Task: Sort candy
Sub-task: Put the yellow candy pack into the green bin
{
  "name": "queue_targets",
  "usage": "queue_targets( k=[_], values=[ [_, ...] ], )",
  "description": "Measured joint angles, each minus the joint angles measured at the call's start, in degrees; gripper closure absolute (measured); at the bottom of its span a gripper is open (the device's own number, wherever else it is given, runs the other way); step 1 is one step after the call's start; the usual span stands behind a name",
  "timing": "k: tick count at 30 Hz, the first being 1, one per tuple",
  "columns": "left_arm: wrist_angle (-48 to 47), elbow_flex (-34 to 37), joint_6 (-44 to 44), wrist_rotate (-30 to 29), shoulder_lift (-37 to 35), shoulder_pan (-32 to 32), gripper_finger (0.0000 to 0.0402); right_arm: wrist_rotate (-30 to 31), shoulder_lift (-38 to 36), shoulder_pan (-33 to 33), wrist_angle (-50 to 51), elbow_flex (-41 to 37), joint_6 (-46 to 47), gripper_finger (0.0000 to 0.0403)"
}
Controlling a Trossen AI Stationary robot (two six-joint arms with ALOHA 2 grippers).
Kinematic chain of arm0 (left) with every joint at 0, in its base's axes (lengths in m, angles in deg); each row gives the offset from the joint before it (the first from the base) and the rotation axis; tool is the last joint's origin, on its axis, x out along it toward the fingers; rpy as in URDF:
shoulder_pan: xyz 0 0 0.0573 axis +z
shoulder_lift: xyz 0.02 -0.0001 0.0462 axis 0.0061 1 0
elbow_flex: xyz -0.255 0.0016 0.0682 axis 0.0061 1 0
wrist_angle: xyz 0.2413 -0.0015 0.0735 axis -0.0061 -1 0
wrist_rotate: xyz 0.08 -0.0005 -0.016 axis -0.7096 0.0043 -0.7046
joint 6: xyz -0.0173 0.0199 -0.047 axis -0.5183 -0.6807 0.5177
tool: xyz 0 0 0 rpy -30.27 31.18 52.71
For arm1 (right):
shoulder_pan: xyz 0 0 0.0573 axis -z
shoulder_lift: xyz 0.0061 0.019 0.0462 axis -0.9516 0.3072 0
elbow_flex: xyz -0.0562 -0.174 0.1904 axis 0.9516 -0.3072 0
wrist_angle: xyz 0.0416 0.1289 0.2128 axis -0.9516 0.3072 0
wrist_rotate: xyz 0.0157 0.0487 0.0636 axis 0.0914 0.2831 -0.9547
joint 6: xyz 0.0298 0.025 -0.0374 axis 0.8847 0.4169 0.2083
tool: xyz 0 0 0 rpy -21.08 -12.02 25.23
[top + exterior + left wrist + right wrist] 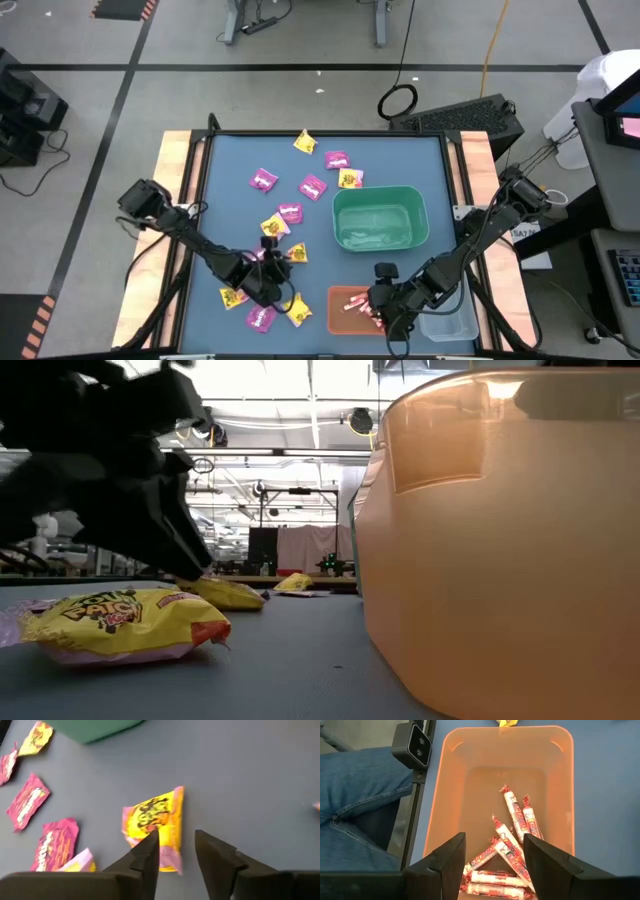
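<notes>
The blue-grey surface (410,160) carries a green rectangular plastic bin (380,218) and, nearer the front edge, an orange translucent plastic bin (555,780). The right gripper (492,857) hovers over the orange bin, jaws apart and empty. The left gripper (176,851) is low, jaws apart around the corner of a yellow square candy packet (152,822). Pink-white candy sticks (517,817) lie in the orange bin, mostly lengthwise or slanted. Magenta and yellow packets (263,180) lie scattered flat.

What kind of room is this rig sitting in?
Probably a robotics lab or workshop: bare grey floor with black tape lines and a loose yellow cable, a dark blue work table, and open ceiling with strip lights in the low view.
</notes>
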Motion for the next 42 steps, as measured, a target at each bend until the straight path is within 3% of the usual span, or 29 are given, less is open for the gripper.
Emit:
queue_targets(
  k=[6,10,16,24,34,38,42],
  values=[
    [0.0,0.0,1.0,0.1,0.0,1.2,0.0207,1.2,0.0,0.0,0.0,0.0,-0.8,0.0213],
    [-0.3,0.0,1.0,0.7,0.0,2.1,0.0199,1.3,0.0,0.0,0.0,0.0,-0.7,0.0213],
    [-2.9,0.0,0.8,4.9,0.0,3.9,0.025,1.3,0.0,0.0,0.0,0.0,-0.6,0.0213],
    [-2.9,0.0,-0.9,5.7,0.0,4.1,0.0388,1.3,0.0,0.0,-0.2,0.0,-0.9,0.0213],
    [-3.3,-2.2,-4.0,5.6,-2.0,3.1,0.0398,2.2,0.0,0.0,-0.5,0.0,-1.6,0.0213],
    [-3.3,-5.0,-8.0,5.3,-4.1,3.1,0.0395,8.0,0.0,0.0,-2.4,0.0,-4.8,0.0213],
    [-3.0,-8.2,-11.9,5.1,-6.2,3.1,0.0395,17.0,0.0,0.0,-10.4,0.0,-13.9,0.0213]
  ],
)
